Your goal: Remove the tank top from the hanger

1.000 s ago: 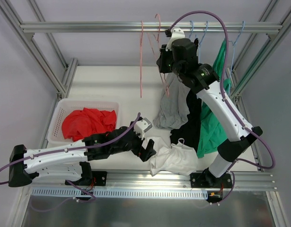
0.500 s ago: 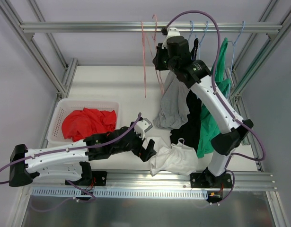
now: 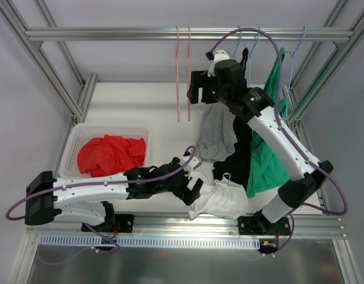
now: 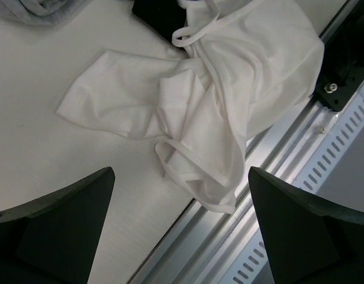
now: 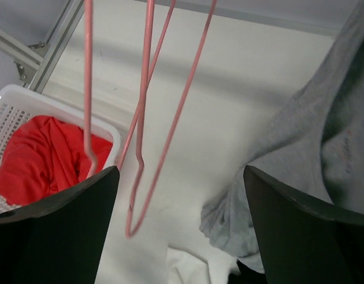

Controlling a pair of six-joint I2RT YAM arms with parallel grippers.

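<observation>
Right gripper (image 5: pixel 180 173) backed off pink hanger (image 5: pixel 146 71) (bare now), open; left gripper (image 4: pixel 182 174) moved in, open, over white tank top (image 4: pixel 229 77). Removal looks done.

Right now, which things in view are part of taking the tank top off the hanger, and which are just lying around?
Job, likely: white top, pink hangers, right gripper by the hangers, open.
Lying about: gray top, red cloth in the basket, black top, green top.
</observation>
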